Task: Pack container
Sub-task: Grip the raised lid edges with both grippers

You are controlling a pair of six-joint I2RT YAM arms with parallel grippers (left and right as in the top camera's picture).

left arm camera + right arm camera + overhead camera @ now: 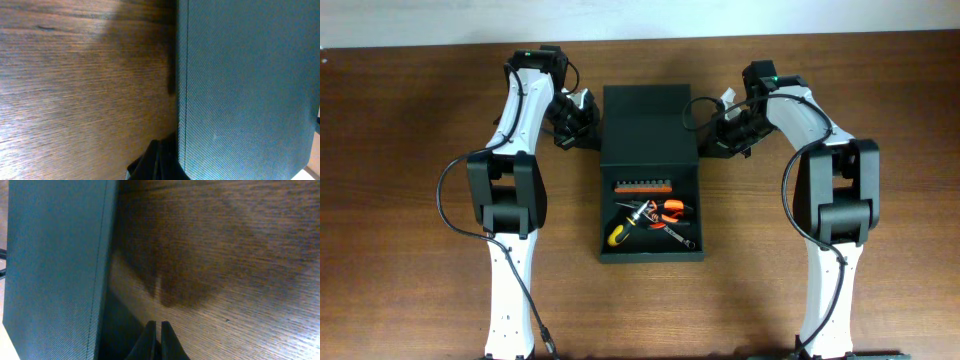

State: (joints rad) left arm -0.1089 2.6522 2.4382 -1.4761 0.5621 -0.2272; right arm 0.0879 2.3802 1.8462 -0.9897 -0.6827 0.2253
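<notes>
Dark greenish-black matte rectangular container (650,125) sits centred on the table, flap open, hand tools (655,215) inside. Looks stiff, probably heavyish; I'd grab the flap's edge. Flanking it, left gripper (576,112) and right gripper (720,128) are pressed together, empty.

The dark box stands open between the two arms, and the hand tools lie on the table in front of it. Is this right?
No. The tools lie inside the open container, not on the table in front of it, as the overhead view shows. The rest is right.
</notes>
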